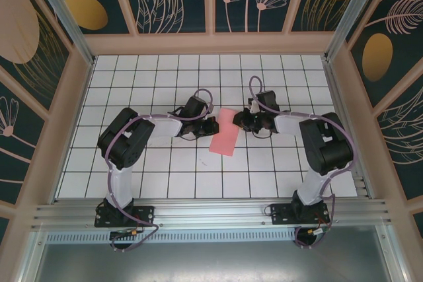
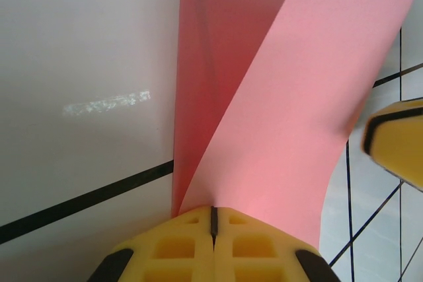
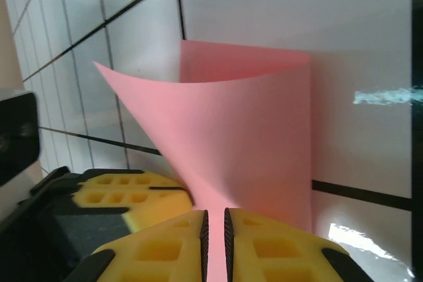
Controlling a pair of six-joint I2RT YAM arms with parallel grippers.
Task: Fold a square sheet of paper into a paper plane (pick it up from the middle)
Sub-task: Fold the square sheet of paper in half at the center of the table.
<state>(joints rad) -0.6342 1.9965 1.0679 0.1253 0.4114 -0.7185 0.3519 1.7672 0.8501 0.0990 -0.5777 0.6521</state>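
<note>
The square sheet of paper point(image 1: 223, 133) is salmon pink and lies between my two grippers at the middle of the table, seen from above as a slanted narrow rectangle. My left gripper point(image 1: 213, 125) is at its left edge. In the left wrist view its yellow jaws point(image 2: 213, 214) are shut on the paper point(image 2: 304, 97), which curls up and away over a darker folded layer. My right gripper point(image 1: 239, 120) is at the paper's upper right. Its jaws point(image 3: 215, 219) are part open around a bent-over flap of the paper point(image 3: 251, 137). A paper plane is out of view.
The table point(image 1: 165, 84) is white tile with black grid lines, boxed in by wooden-framed patterned walls point(image 1: 73, 90). An aluminium rail point(image 1: 211, 212) runs along the near edge by both arm bases. The other arm's yellow fingers point(image 2: 396, 140) point(image 3: 125, 193) stand close in each wrist view.
</note>
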